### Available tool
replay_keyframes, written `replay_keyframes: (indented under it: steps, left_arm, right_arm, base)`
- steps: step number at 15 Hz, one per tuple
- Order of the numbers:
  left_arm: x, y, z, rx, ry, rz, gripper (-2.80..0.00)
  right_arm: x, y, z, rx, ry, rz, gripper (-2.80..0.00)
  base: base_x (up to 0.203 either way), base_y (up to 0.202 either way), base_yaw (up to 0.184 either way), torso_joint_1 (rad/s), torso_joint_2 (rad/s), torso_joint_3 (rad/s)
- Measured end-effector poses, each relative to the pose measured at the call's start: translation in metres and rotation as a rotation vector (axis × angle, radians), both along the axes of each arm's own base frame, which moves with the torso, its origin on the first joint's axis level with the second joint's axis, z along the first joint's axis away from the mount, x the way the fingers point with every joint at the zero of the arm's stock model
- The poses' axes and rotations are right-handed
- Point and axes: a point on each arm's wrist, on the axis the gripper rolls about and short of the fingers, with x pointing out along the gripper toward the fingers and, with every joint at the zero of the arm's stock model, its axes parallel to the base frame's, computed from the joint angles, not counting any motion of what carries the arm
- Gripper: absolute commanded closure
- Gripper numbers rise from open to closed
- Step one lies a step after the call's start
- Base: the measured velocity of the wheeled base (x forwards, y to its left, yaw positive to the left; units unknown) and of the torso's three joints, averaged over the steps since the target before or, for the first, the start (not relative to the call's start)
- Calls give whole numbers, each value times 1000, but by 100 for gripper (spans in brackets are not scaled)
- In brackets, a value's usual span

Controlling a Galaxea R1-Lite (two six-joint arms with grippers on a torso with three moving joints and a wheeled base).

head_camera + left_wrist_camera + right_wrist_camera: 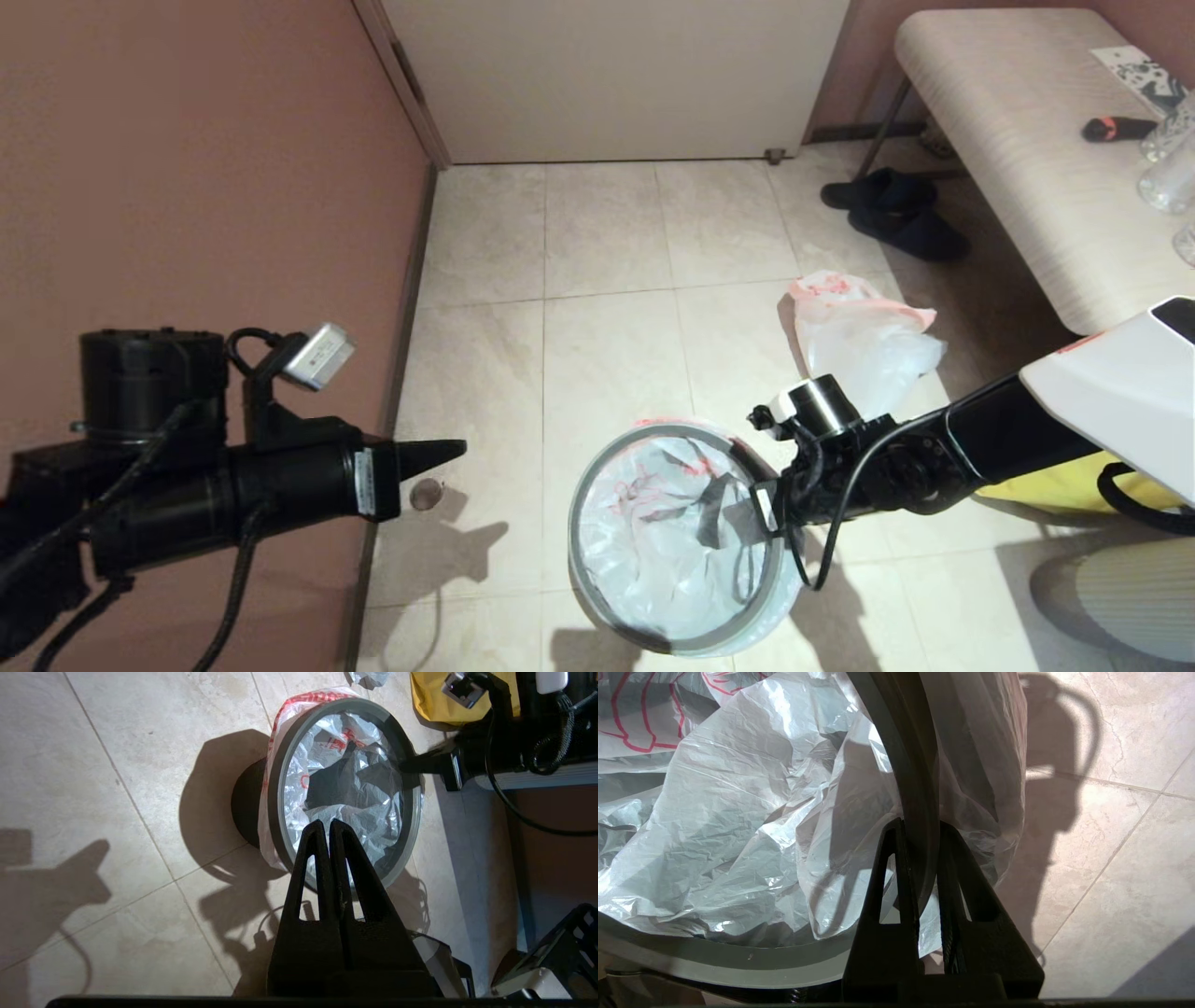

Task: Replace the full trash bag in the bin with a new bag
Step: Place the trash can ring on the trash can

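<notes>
The bin (pixel 576 551) stands on the tile floor, its black body (pixel 245 807) showing below a grey hoop (pixel 275 779). The new bag (pixel 653 541), thin white film with red print, lines the inside and folds out over the rim. My right gripper (pixel 761 509) is at the bin's right edge, shut on the hoop (pixel 906 765), one finger inside and one outside over the draped film (pixel 999 826). My left gripper (pixel 457 451) hangs shut and empty by the left wall, pointing toward the bin (pixel 327 823). The full trash bag (pixel 864 341) lies on the floor beyond the bin.
A pink wall (pixel 187 187) runs close along the left and a door (pixel 616 75) closes the far end. On the right a padded bench (pixel 1018 140) has dark shoes (pixel 896 215) under its end. A yellow bag (pixel 1055 490) sits under my right arm. A small round object (pixel 427 493) lies by the wall.
</notes>
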Motion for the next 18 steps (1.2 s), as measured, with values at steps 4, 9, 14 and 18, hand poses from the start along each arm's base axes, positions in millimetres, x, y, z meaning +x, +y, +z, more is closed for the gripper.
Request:
replay_keyframes:
  steps: [4, 9, 14, 18]
  left_arm:
    - [28, -39, -20, 48, 50, -38, 0]
    - [40, -74, -57, 121, 132, -83, 0]
    - [66, -79, -87, 176, 129, 20, 0]
    - [75, -81, -101, 195, 145, 47, 0]
  right_arm:
    - [1, 3, -5, -12, 1, 0, 0]
    - [3, 4, -8, -15, 5, -2, 0]
    - [3, 1, -7, -32, 0, 7, 0]
    - [3, 0, -7, -51, -3, -1, 0]
  base:
    - [0, 0, 0, 0, 0, 0]
    - [0, 0, 0, 0, 0, 0]
    - [0, 0, 0, 0, 0, 0]
    - [0, 0, 0, 0, 0, 0]
